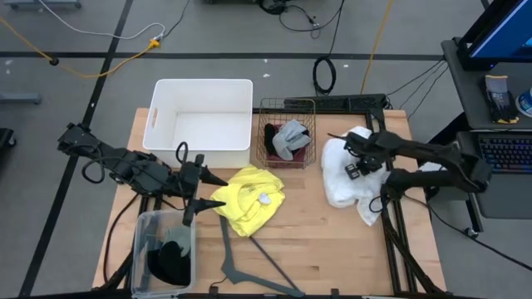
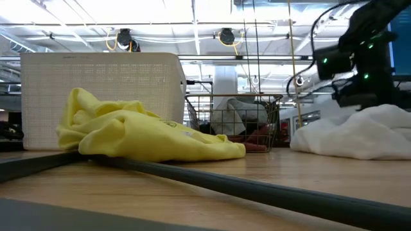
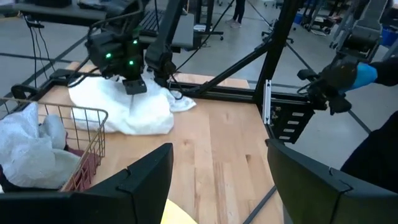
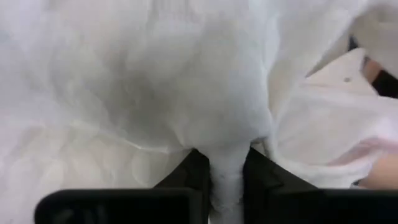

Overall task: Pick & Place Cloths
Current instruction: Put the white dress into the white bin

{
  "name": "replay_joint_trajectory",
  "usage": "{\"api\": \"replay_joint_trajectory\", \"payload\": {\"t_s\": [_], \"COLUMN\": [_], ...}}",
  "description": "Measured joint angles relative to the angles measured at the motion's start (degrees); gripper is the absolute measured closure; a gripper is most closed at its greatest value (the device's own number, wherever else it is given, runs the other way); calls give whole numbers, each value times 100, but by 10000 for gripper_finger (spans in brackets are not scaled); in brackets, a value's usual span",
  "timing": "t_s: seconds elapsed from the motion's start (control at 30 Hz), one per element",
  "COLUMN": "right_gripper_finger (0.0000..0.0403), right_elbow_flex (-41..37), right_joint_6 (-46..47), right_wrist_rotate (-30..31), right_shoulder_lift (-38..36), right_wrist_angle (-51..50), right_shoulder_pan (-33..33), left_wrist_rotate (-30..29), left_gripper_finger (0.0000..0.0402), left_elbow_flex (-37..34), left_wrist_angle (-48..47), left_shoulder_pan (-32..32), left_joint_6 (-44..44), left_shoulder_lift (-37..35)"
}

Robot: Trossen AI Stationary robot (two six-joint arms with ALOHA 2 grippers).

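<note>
The yellow cloth (image 1: pixel 248 201) (image 2: pixel 141 131) lies crumpled mid-table. My left gripper (image 1: pixel 218 191) (image 3: pixel 217 186) is open at its left edge, and a yellow corner (image 3: pixel 177 216) shows between the fingers. The large white cloth (image 1: pixel 341 184) (image 2: pixel 359 135) (image 3: pixel 124 106) lies heaped at the table's right. My right gripper (image 1: pixel 354 166) (image 4: pixel 227 186) is shut on it. Grey-blue cloth (image 1: pixel 291 137) and maroon cloth (image 1: pixel 283 158) sit in the wire basket (image 1: pixel 287 104). Black cloth (image 1: pixel 170 262) lies in a clear tub (image 1: pixel 141 241). A sage green cloth lies there too. My right gripper pinches a gathered fold (image 4: pixel 228 158) of the white cloth between its two fingers (image 4: pixel 186 177), coming from above at a slant from the table's right. The rest of the cloth spreads out beyond the fingers and lies heaped on the table (image 1: pixel 349 199).
An empty white bin (image 1: pixel 204 120) stands at the far left beside the wire basket. A thin grey hanger (image 1: pixel 249 262) (image 2: pixel 257 186) lies near the front edge. A person's gloved hand (image 3: pixel 348 78) shows beyond the table's right side. Bare wood (image 1: pixel 332 249) lies front right.
</note>
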Motion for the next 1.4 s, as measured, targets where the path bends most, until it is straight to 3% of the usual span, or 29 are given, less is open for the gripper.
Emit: {"api": "replay_joint_trajectory", "payload": {"t_s": [0.4,0.53,0.7,1.03,1.4], "right_gripper_finger": [367,367,367,367,367], "right_elbow_flex": [11,13,18,33,39], "right_joint_6": [1305,1400,1193,689,696], "right_wrist_rotate": [98,121,94,-276,-1926], "right_shoulder_lift": [-2596,-3240,-3806,-4004,-3201], "right_wrist_angle": [351,889,2297,5347,8514], "right_shoulder_pan": [165,165,165,162,162], "left_wrist_rotate": [-3,-3,-3,-14,-108], "left_gripper_finger": [135,135,135,135,135], "left_elbow_flex": [0,0,0,0,4], "left_wrist_angle": [821,1064,1123,1532,2556], "left_shoulder_pan": [0,0,0,0,487], "left_joint_6": [654,652,874,1358,2288], "left_shoulder_lift": [0,0,0,34,360]}}
